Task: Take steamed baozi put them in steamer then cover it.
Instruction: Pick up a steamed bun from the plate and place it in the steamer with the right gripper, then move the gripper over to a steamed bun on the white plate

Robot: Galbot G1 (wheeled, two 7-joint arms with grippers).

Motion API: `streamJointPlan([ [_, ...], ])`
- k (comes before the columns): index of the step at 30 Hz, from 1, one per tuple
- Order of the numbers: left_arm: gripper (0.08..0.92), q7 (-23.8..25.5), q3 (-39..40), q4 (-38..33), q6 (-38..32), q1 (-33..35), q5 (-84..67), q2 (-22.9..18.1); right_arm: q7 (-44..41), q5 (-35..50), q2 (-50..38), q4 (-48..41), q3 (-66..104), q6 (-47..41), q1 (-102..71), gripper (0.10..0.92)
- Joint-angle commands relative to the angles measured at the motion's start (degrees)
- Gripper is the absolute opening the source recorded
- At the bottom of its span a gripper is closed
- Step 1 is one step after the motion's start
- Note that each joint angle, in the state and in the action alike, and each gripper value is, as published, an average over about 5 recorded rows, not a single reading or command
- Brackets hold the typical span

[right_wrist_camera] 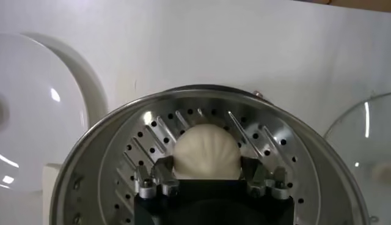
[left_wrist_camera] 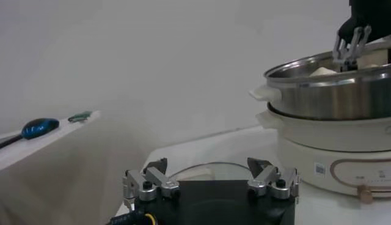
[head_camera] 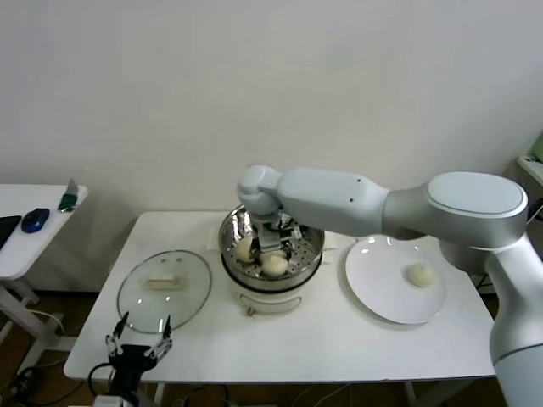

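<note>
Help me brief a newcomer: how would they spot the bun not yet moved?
Start at the steel steamer in the table's middle, where the right claw hangs. Beside it, toward the robot's right, lies a flat white plate. The lone bun on it is the one; the others sit in the steamer.

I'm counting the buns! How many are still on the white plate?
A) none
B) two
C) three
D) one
D: in the head view only one bun lies on the plate; others already sit in the steamer, where the right gripper reaches in.
</note>
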Motion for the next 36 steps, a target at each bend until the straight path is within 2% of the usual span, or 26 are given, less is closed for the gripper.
streamJointPlan([
  [1, 0.823, -0.04, -0.06, 0.41, -0.08, -0.02, -0.05, -0.04, -0.27, -1.05, 0.47, 0.2, 0.84, 0.04, -0.71, 0.753],
  [6, 0.823, -0.1, -0.04, 1.07, -0.41, 0.04, -0.13, -0.21, -0.62, -2.1, -0.25, 0.34, 2.47, 0.42, 0.0, 0.817],
  [11, 0.823, -0.16, -0.01, 1.16, -0.62, 0.17, -0.09, -0.34, -0.55, -1.0, -2.42, 0.43, 5.26, -0.3, 2.63, 0.822],
  [16, 0.823, -0.18, -0.1, 0.92, -0.88, 0.38, -0.1, -0.31, 1.06, 4.07, -8.02, 0.07, 7.26, -4.87, 6.54, 0.823],
  [20, 0.823, -0.16, -0.01, 0.72, -1.11, 0.67, -0.12, -0.21, 5.54, 11.79, -16.09, 0.13, 2.6, -13.48, 10.5, 0.823],
  [25, 0.823, -0.12, 0.02, 0.27, -1.02, 0.45, -0.27, -0.07, 15.76, 22.32, -26.85, 2.15, -6.64, -34.04, 14.19, 0.823],
  [30, 0.823, -0.06, 0.09, 0.13, -0.8, -0.14, -0.4, 0.08, 13.01, 27.47, -35.34, 0.79, -6.11, -45.49, 10.37, 0.823],
  [36, 0.823, -0.01, 0.23, 0.1, -0.43, -0.74, -0.28, 0.16, 8.65, 24.32, -42.64, -0.33, 0.32, -48.34, -0.06, 0.823],
])
